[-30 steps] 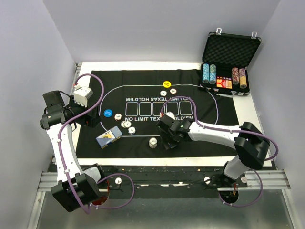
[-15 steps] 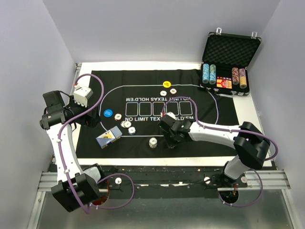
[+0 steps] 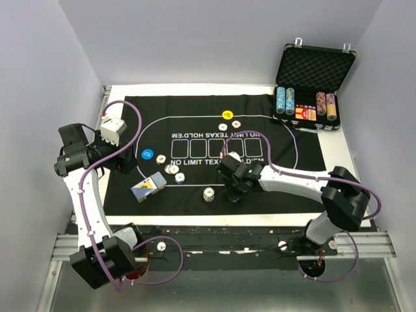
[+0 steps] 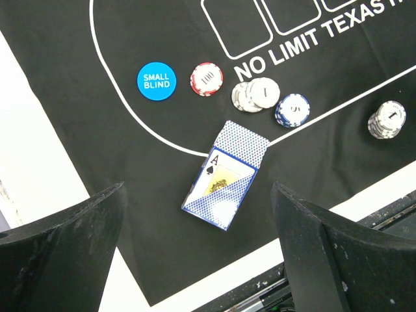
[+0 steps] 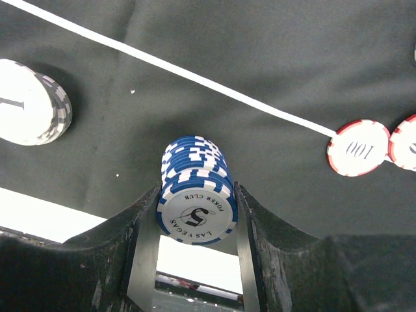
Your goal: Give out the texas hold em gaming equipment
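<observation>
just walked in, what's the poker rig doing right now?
The right pincer is closed around a blue chip stack near the front edge of the black mat; whether it's lifted I can't tell. The left pincer hangs wide open above the deck box, cards poking out of it, holding nothing. A small blind button and other chip stacks lie on the mat, and the chip case stands open at the far right.
</observation>
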`<act>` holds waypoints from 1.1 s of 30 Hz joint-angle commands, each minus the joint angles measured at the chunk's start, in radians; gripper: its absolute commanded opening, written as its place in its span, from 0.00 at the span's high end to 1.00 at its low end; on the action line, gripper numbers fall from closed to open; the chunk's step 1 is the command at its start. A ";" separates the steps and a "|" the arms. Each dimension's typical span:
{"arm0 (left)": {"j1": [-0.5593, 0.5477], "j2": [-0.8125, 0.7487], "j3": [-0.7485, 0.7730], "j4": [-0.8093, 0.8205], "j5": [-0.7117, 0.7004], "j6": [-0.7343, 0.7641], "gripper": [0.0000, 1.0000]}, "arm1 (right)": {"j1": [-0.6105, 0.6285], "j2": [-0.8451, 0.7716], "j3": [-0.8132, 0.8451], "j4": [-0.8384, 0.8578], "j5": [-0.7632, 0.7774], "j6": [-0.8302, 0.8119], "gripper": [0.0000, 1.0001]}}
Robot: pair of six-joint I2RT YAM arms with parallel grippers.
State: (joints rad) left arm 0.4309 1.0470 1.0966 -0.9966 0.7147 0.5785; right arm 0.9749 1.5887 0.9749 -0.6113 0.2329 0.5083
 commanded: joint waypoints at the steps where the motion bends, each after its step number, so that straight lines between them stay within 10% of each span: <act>1: 0.006 -0.018 -0.015 -0.008 0.002 0.007 0.01 | -0.010 -0.050 0.050 -0.050 0.019 0.006 0.57; 12: 0.006 -0.012 -0.015 -0.007 0.006 0.007 0.01 | -0.191 0.033 0.226 -0.007 0.000 -0.126 0.58; 33: 0.006 0.001 -0.012 -0.007 0.005 0.014 0.01 | -0.452 0.711 0.941 -0.008 -0.007 -0.218 0.60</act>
State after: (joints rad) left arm 0.4309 1.0473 1.0878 -0.9966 0.7151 0.5789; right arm 0.5255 2.2524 1.8664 -0.5980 0.2325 0.3058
